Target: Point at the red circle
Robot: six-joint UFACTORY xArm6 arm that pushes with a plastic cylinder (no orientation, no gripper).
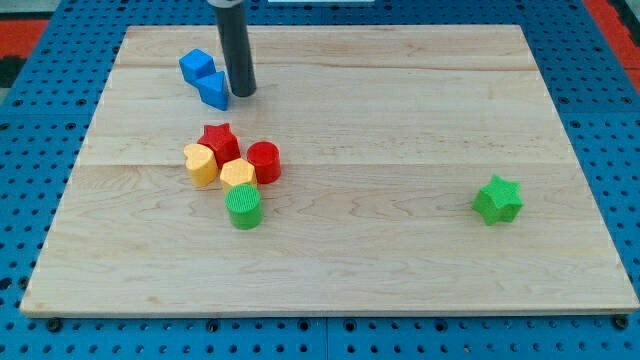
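We find the red circle, a short red cylinder with a ribbed side wall, lying in the board's left half, a little above mid-height. It sits at the right-hand edge of a tight cluster: the red star is up and to its left, a yellow block touches its lower left, a second yellow block lies further left, and the green cylinder sits just below.

Our tip rests on the wooden board above the cluster, just to the right of the blue blocks and apart from the red circle. The rod carries no fingers, so nothing is held.

We judge the approach as not yet finished. The next move calls for the tip to travel toward the view's bottom and slightly right, stopping beside the circle's open upper-right side without nudging the star.

A green star lies well apart at the right.
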